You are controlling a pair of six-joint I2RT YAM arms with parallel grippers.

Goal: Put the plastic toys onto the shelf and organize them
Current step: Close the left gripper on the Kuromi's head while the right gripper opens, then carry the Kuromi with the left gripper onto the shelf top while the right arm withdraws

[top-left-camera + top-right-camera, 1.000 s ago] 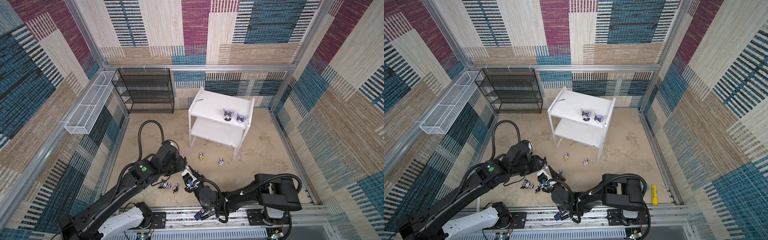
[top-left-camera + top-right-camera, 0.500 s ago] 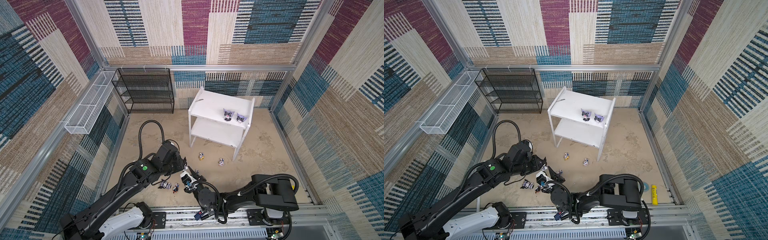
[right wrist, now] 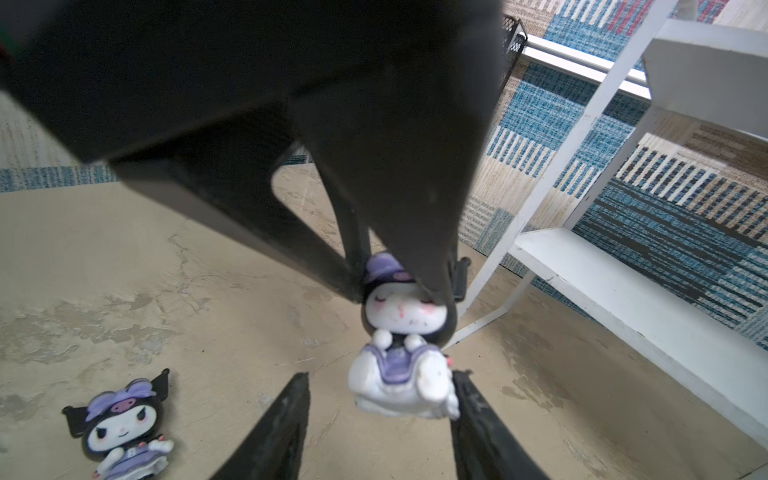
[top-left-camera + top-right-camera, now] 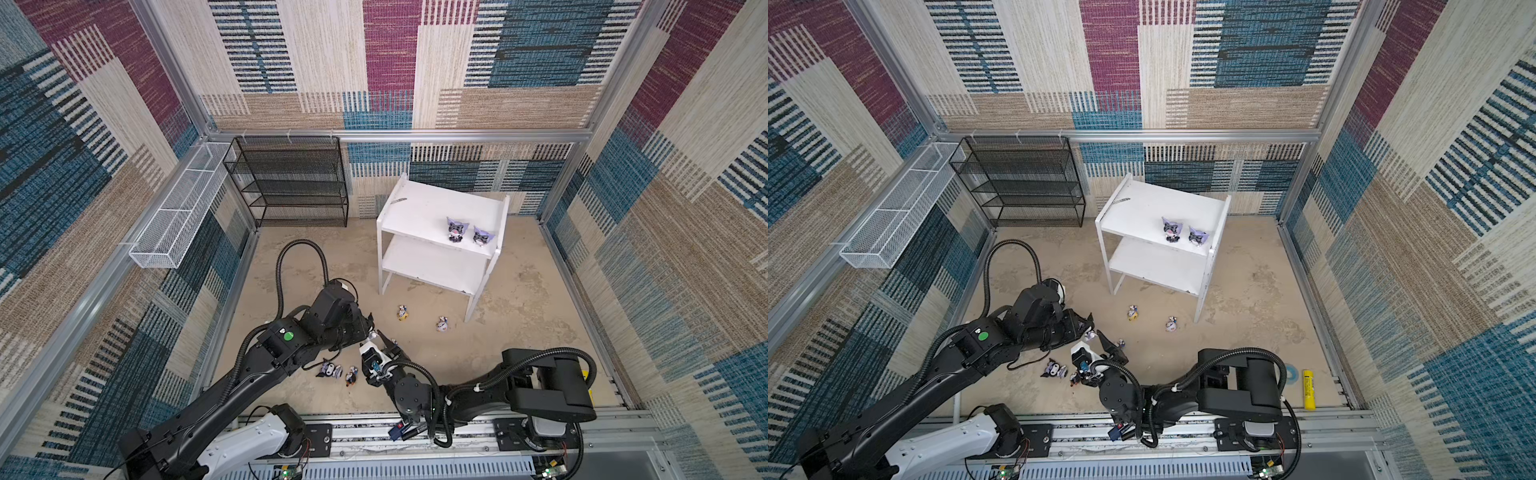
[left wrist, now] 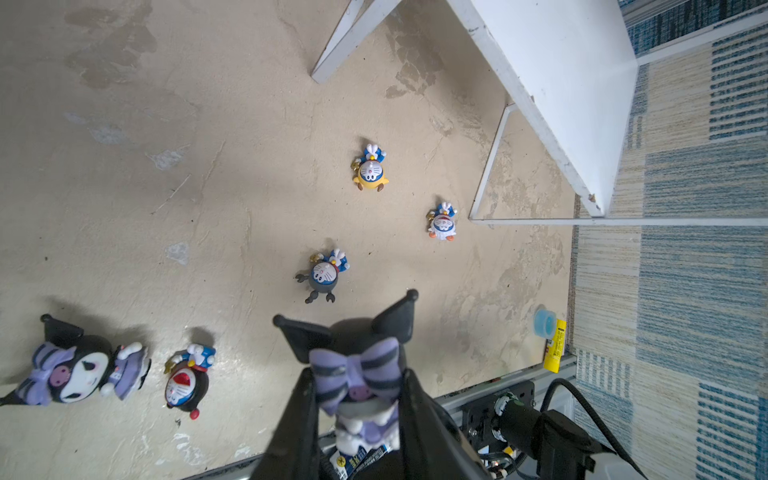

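Centrally, low in both top views, clamped by the head in the left jaws: a black-hooded figurine (image 5: 357,374) with pointed ears, a lilac-and-black striped bow, a white face with closed eyes, and a lilac-and-white dress, hanging above the counter (image 5: 166,166). Flanking its skirt: the right jaws, wider apart than the skirt, gripping nothing. At lower left of the left wrist frame, lying on the counter: a second black-hooded figurine (image 5: 79,374), with what looks like a B on the chest. Nearby, small and white-faced: a red-and-black figurine (image 5: 185,384), a grey figurine (image 5: 322,276), a yellow figurine (image 5: 371,172), a white figurine (image 5: 441,224). On the top tier of the shelf (image 4: 419,208), toward its right end: two lilac-hooded figurines (image 4: 457,227). Print on a blue label (image 5: 361,457) and a yellow tube (image 5: 555,353): too small to read.
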